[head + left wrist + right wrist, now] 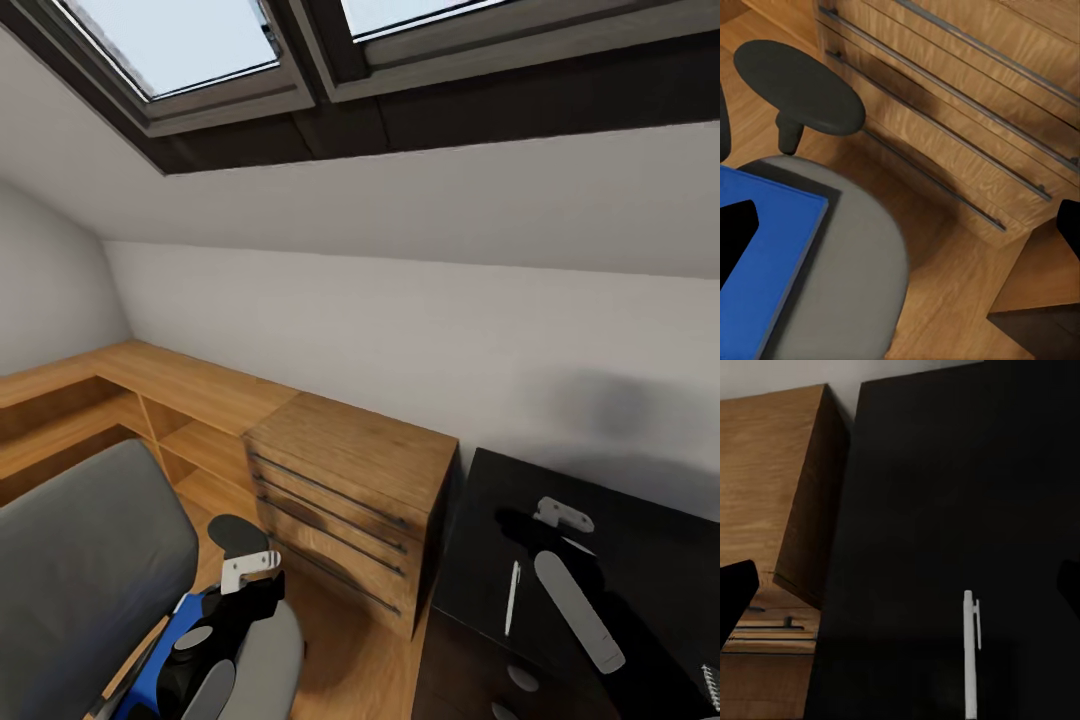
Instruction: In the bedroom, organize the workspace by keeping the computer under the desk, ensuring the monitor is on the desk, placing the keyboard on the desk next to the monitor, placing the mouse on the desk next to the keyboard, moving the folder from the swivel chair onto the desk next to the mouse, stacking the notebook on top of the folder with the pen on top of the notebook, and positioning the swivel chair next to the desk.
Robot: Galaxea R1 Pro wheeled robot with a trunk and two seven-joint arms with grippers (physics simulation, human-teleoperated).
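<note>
Nearest in the head view: the left gripper [232,585] is held low over the swivel chair [90,560], just above the blue folder [160,655] lying flat on the grey seat. In the left wrist view the fingers appear as dark tips at the two frame edges, well apart, so the pincer is read as spread, nothing held. One fingertip [735,236] overlaps the folder's surface in that view; contact cannot be confirmed. The folder's corner sits near the seat's rounded edge, which likely explains the approach from that side: an overhanging or edge grip is judged easier than a flat pick. The black armrest [799,86] stands just beside the folder's far side and could obstruct a lift.

Further out: the right gripper [562,514] hovers over the black desk [640,560]. Its fingertips also sit at the wrist frame's edges, parted, empty. The white pen [970,652] lies on the desk top between the finger lines, apparently parked for later stacking.

Beyond: the wooden drawer unit [350,490] stands between chair and desk; the low shelf [150,390] runs along the wall under the skylight [180,40].
</note>
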